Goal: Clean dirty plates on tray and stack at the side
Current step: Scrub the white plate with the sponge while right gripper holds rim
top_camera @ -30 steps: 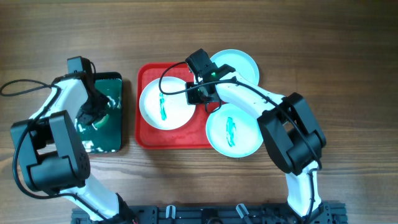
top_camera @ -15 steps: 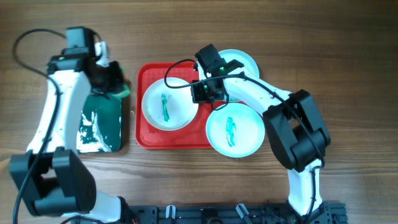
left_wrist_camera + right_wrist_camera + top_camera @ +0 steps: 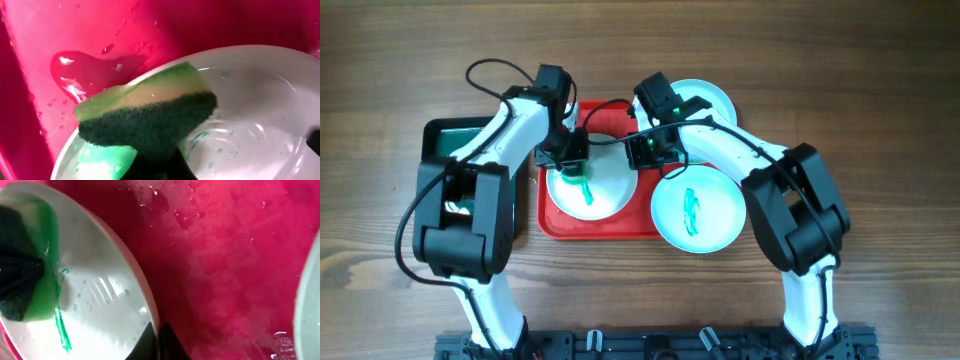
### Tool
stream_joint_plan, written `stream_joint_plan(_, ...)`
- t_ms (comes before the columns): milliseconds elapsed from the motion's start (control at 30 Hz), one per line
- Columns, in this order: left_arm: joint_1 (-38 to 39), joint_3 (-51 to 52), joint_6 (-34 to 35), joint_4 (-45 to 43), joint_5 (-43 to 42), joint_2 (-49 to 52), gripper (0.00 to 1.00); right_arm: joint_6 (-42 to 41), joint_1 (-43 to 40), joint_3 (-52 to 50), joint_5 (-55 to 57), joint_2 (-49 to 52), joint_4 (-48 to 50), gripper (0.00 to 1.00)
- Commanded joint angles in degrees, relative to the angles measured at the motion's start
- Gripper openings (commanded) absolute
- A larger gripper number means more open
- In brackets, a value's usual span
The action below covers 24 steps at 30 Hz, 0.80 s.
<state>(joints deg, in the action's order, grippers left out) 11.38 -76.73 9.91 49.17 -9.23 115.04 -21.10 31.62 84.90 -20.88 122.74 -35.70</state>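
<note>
Overhead, the white plate (image 3: 608, 185) lies in the red tray (image 3: 552, 222). Its teal smear (image 3: 586, 195) runs out from under the green sponge (image 3: 577, 177), which the left tool (image 3: 570, 162) grips. The right tool (image 3: 639, 153) pinches the plate's right rim, steadying it. Wiping looks barely begun, so next the sponge should press down and sweep along the smear. Two aqua plates (image 3: 695, 215) wait to the right.

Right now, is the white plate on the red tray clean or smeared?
Smeared. A teal-green streak shows on the white plate, beside the sponge held in the left claw.
</note>
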Motion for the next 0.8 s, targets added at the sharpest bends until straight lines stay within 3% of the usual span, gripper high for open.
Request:
stream_joint_plan(0, 1.6, 5.6, 6.0, 4.1, -3.0, 3.2, 0.04, -2.0, 0.1, 0.7, -1.0, 0.8, 1.4, 0.04)
stream_joint_plan(67, 2.0, 5.6, 5.8, 7.1, -7.8, 3.2, 0.04, -3.3, 0.1, -0.1, -1.0, 0.8, 2.9, 0.04)
stream_joint_plan(133, 3.1, 5.6, -0.8, 9.3, -15.6, 3.2, 0.04, -3.5, 0.1, -0.2, -1.0, 0.9, 3.1, 0.04)
stream_joint_plan(267, 5.1, 5.6, -4.5, 11.4, -16.7, 3.2, 0.04, -3.5, -0.2, -0.2, -1.0, 0.9, 3.1, 0.04)
stream_joint_plan(300, 5.1, 5.6, -2.8, 10.3, -13.8, 3.2, 0.04, -3.5, -0.2, -0.2, -1.0, 0.9, 3.1, 0.04)
stream_joint_plan(400, 5.1, 5.6, 19.6, 3.9, 12.8, 3.2, 0.04, -4.2, -0.2, -0.2, -1.0, 0.9, 3.1, 0.04)
stream_joint_plan(467, 5.2, 5.6, 26.7, -1.3, 22.8, 3.2, 0.04, -4.6, -0.1, -0.2, -1.0, 0.9, 3.1, 0.04)
stream_joint_plan(567, 5.5, 5.6, 26.8, -8.3, 26.8, 3.2, 0.04, -4.7, -0.1, -0.2, -1.0, 1.1, 2.6, 0.04)
stream_joint_plan(767, 5.6, 5.0, 26.6, -7.1, 22.0, 1.9, 0.04, -6.0, -0.1, -0.2, -1.0, 1.8, 2.1, 0.04)
